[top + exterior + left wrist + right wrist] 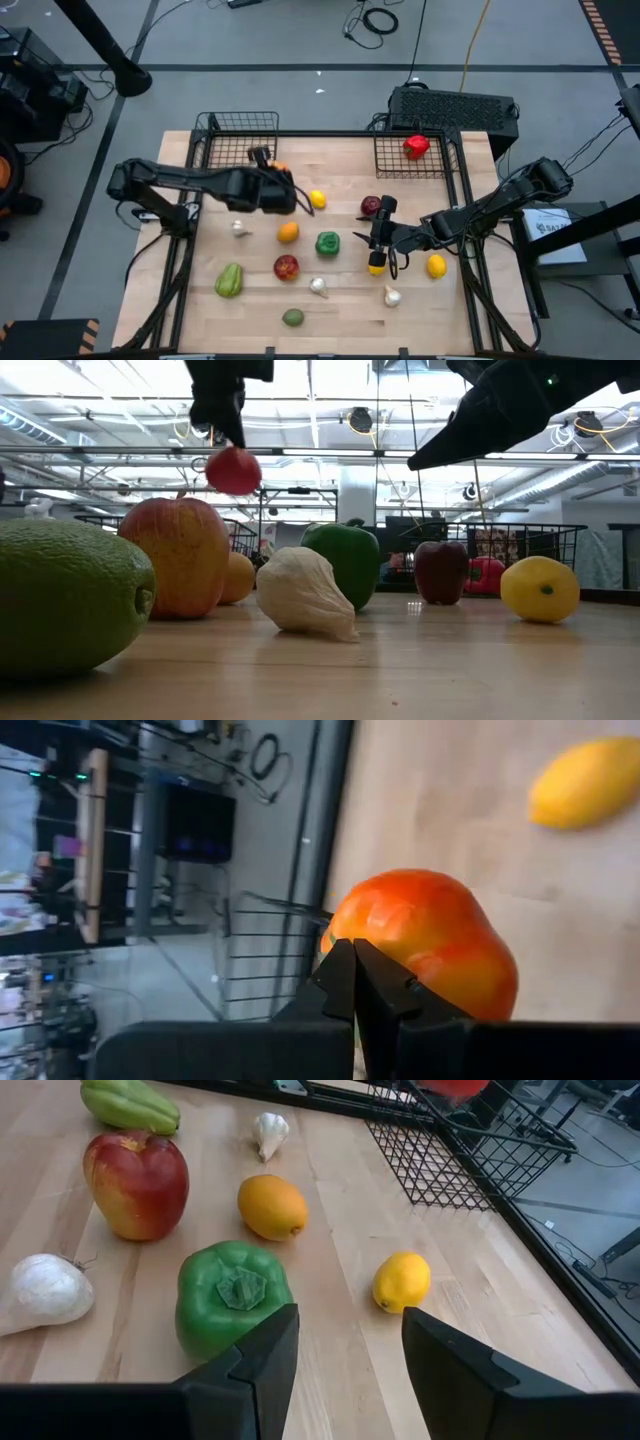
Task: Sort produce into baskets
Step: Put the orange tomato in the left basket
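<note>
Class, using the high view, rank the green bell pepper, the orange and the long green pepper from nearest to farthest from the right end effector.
Measured from the open right end effector:
1. Green bell pepper, just to its left, mid-table.
2. Orange, further left, past the bell pepper.
3. Long green pepper, farthest, on the table's left side.

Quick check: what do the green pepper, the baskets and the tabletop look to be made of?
Green pepper: likely molded plastic, smooth with a soft sheen and a molded stem.
Baskets: dark wire mesh, probably coated metal; thin grid of rods, see-through.
Tabletop: light wood, butcher-block look; visible grain and plank seams, matte.
</note>
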`<move>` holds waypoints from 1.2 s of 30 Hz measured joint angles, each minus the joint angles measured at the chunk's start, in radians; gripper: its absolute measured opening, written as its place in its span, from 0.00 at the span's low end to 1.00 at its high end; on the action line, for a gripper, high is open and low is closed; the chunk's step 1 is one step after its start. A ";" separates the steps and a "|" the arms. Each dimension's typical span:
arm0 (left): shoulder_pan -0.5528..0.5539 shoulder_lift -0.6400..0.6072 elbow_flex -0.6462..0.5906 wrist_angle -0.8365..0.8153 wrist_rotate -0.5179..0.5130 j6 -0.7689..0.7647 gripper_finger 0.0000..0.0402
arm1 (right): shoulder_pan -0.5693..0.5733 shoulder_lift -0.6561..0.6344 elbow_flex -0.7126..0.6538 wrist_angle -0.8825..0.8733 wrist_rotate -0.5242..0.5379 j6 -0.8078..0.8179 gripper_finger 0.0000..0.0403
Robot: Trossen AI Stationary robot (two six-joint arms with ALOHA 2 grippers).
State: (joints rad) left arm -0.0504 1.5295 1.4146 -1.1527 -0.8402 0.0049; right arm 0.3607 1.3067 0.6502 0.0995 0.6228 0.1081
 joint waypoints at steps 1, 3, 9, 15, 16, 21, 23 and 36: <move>0.018 -0.009 0.012 0.000 -0.008 0.025 0.00 | 0.000 0.000 0.000 0.000 0.000 0.000 0.42; 0.062 -0.030 0.024 0.006 -0.014 0.079 0.00 | 0.000 0.000 0.000 -0.002 0.000 0.000 0.42; 0.234 -0.082 0.027 0.077 0.025 0.242 0.00 | 0.000 0.000 0.000 -0.006 0.000 0.000 0.42; 0.420 -0.082 0.027 0.164 0.182 0.353 0.00 | 0.000 0.000 0.000 -0.005 0.000 0.000 0.42; 0.448 -0.078 0.027 0.172 0.213 0.361 0.00 | 0.000 0.000 0.000 -0.005 0.000 0.001 0.42; 0.563 -0.078 -0.014 0.219 0.305 0.377 0.00 | 0.000 0.000 0.000 -0.005 0.000 0.003 0.42; 0.600 -0.076 -0.042 0.221 0.313 0.387 0.00 | 0.000 0.000 0.000 -0.005 0.000 0.003 0.42; 0.706 -0.076 -0.212 0.432 0.395 0.457 0.00 | 0.000 0.000 0.000 -0.005 0.000 0.003 0.42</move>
State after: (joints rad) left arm 0.6553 1.4536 1.2024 -0.7203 -0.4452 0.4619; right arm 0.3607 1.3067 0.6498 0.0940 0.6228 0.1108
